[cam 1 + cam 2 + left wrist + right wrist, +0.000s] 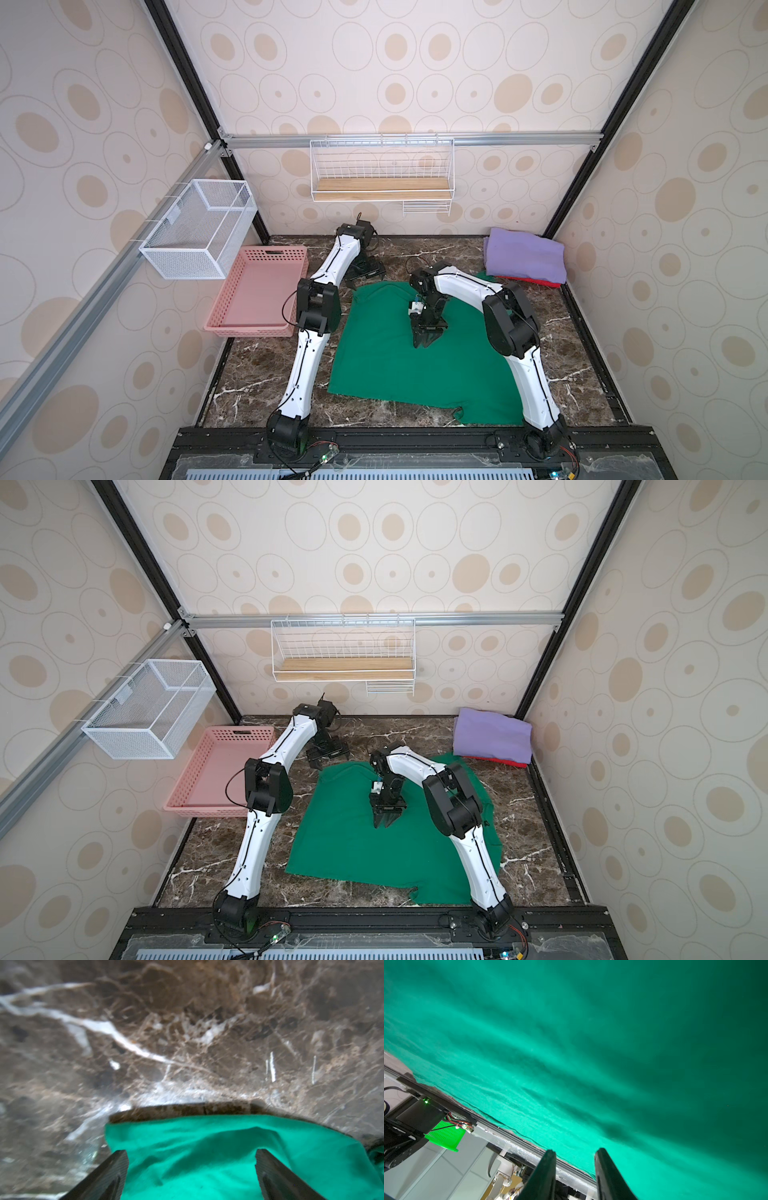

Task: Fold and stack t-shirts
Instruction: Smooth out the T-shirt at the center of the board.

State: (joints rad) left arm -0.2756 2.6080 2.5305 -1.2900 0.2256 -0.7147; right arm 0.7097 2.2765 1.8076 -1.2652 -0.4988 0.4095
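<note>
Our left claw (366,279) is wide open, right by the far corner of the green shirt (386,374). Our right claw (428,340) points down over the middle of that shirt, open a little, with nothing between its fingers. We see the green shirt spread on the desk (257,370). The purple shirt (525,255) lies folded on the red shirt (536,282) in the far right corner.

Below right gripper (575,1152): green t-shirt (571,1043), matt knit cloth, soft, faint ripples. Ahead of left gripper (191,1153): desk (187,1032), brown marble look w/ white veins, smooth, sl. sheen. Fingers (108,1176): black, matt, finely ribbed. Near left gripper: pink basket (249,328), perf. plastic, semi-matt. Well apart from right gripper: purple t-shirt (525,257), matt cloth.
</note>
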